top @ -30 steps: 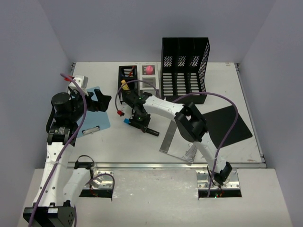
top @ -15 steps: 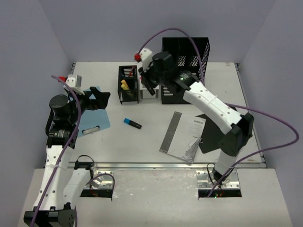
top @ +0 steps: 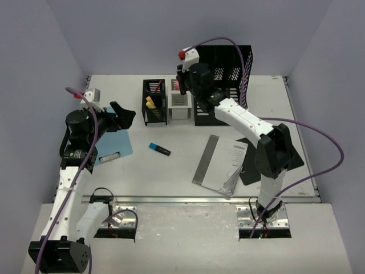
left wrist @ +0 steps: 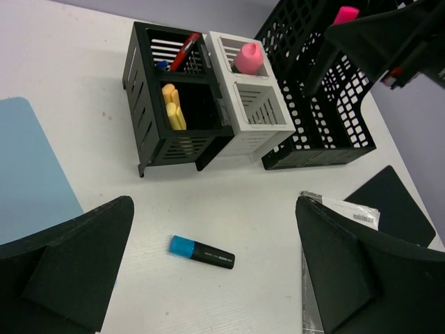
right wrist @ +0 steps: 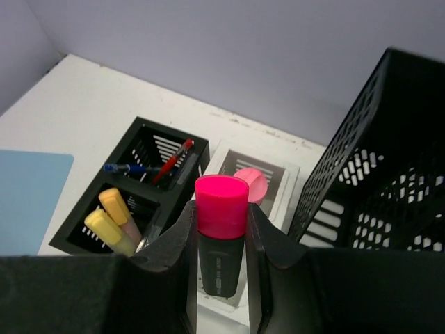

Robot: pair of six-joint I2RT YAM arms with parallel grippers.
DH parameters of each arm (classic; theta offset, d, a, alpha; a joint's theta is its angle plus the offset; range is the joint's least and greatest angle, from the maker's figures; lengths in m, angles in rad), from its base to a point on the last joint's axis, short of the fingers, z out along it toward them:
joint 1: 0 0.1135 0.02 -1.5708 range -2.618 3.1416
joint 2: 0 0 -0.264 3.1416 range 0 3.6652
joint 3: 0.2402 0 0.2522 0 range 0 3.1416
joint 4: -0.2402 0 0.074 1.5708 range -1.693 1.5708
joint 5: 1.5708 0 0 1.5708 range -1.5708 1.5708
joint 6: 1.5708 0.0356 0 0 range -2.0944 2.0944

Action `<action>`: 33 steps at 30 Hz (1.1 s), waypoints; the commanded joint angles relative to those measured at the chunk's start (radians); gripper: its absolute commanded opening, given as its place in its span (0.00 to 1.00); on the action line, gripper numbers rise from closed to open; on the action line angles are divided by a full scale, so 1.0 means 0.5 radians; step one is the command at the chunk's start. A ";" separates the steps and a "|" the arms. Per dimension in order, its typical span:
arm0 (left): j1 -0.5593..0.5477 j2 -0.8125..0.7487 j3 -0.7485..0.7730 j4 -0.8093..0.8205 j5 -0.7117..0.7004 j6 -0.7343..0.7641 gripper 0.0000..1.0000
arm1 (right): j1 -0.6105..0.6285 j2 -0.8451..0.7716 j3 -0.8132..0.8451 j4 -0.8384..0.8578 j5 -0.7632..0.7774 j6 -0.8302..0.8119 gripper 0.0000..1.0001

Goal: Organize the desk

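- R gripper point(right wrist: 221, 240): jaws narrow, clamped on a pink highlighter point(right wrist: 221, 209), cap up, body upright betw. the fingers point(right wrist: 174, 240).
- It hangs above the white organiser point(right wrist: 278, 198); a pink item point(right wrist: 253, 184) stands in that bin's far compartment. Can't tell if the highlighter's lower end touches the bin.
- Just left: black organiser point(right wrist: 90, 240) w/ yellow highlighters point(right wrist: 111, 219), a red pen point(right wrist: 174, 158) and a blue pen point(right wrist: 128, 168). Right: black file rack point(right wrist: 389, 174).
- R arm: base at near right, elbow point(top: 274, 148) bent high over the black mat point(top: 282, 149), forearm stretched far-left, wrist nearly level.
- L gripper point(left wrist: 212, 205): jaws spread wide, nothing held, hovering over the far-right corner of the blue sheet point(top: 116, 142), aimed right.
- L arm: climbs from near left along the left wall, wrist turned right.
- Desk point(top: 171, 177): white top, fills the scene; blue highlighter point(left wrist: 201, 252) lies loose mid-desk, well apart from both grippers; booklet point(top: 219, 165) near right, overlapping the mat.
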 commanded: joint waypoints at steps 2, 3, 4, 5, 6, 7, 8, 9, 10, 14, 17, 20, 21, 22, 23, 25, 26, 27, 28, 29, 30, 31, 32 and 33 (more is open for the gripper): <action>0.013 -0.029 -0.025 0.116 -0.010 -0.037 1.00 | 0.009 0.048 0.035 0.227 0.063 0.138 0.01; 0.009 -0.030 -0.034 0.122 -0.013 -0.031 1.00 | 0.006 0.072 0.014 0.255 0.069 0.138 0.01; 0.013 -0.036 -0.040 0.125 -0.013 -0.027 1.00 | 0.009 0.088 0.002 0.267 0.078 0.138 0.01; 0.009 -0.042 -0.046 0.137 -0.013 -0.030 1.00 | 0.009 0.097 -0.004 0.274 0.081 0.144 0.01; 0.009 -0.042 -0.058 0.144 -0.010 -0.034 1.00 | 0.009 0.124 -0.007 0.258 0.081 0.169 0.01; 0.009 -0.042 -0.065 0.150 -0.010 -0.031 1.00 | 0.009 0.137 -0.011 0.246 0.075 0.187 0.01; 0.009 -0.045 -0.068 0.159 -0.010 -0.037 1.00 | 0.009 0.149 -0.014 0.240 0.075 0.218 0.01; 0.013 -0.042 -0.074 0.162 -0.013 -0.037 1.00 | 0.009 0.170 -0.026 0.240 0.078 0.227 0.01; 0.009 -0.036 -0.071 0.165 -0.016 -0.037 1.00 | 0.009 0.183 -0.032 0.249 0.084 0.233 0.01; 0.009 -0.033 -0.077 0.174 -0.016 -0.037 1.00 | 0.009 0.241 -0.102 0.390 0.112 0.169 0.02; 0.009 -0.023 -0.074 0.180 -0.022 -0.034 1.00 | 0.009 0.293 -0.136 0.464 0.103 0.175 0.03; 0.009 -0.014 -0.077 0.181 -0.031 -0.027 1.00 | 0.009 0.339 -0.127 0.473 0.075 0.187 0.09; 0.009 -0.011 -0.080 0.181 -0.031 -0.021 1.00 | 0.009 0.351 -0.130 0.473 0.060 0.187 0.15; 0.013 -0.008 -0.083 0.177 -0.034 -0.018 1.00 | 0.009 0.352 -0.136 0.476 0.048 0.181 0.23; 0.013 -0.008 -0.086 0.177 -0.037 -0.018 1.00 | 0.009 0.352 -0.145 0.473 0.017 0.178 0.32; 0.009 -0.002 -0.101 0.187 -0.040 -0.018 1.00 | 0.009 0.333 -0.149 0.440 -0.029 0.154 0.64; 0.013 0.001 -0.102 0.190 -0.037 -0.021 1.00 | 0.009 0.321 -0.146 0.421 -0.096 0.145 0.73; 0.013 0.004 -0.108 0.199 -0.034 -0.024 1.00 | 0.009 0.300 -0.143 0.394 -0.139 0.132 0.87; 0.013 0.004 -0.108 0.199 -0.031 -0.030 1.00 | 0.009 0.257 -0.136 0.366 -0.200 0.087 0.90; 0.013 0.004 -0.111 0.202 -0.031 -0.034 1.00 | 0.009 0.229 -0.112 0.278 -0.277 0.056 0.90; 0.013 0.001 -0.114 0.205 -0.031 -0.040 1.00 | 0.009 0.202 -0.097 0.219 -0.469 -0.023 0.88; 0.009 -0.002 -0.114 0.211 -0.031 -0.046 1.00 | 0.009 0.171 -0.042 0.060 -0.583 -0.076 0.86; 0.013 -0.017 -0.117 0.211 -0.031 -0.052 1.00 | 0.009 0.122 -0.002 -0.035 -0.712 -0.113 0.84; 0.009 -0.029 -0.129 0.229 -0.034 -0.067 1.00 | 0.012 0.109 0.056 -0.152 -0.920 -0.165 0.77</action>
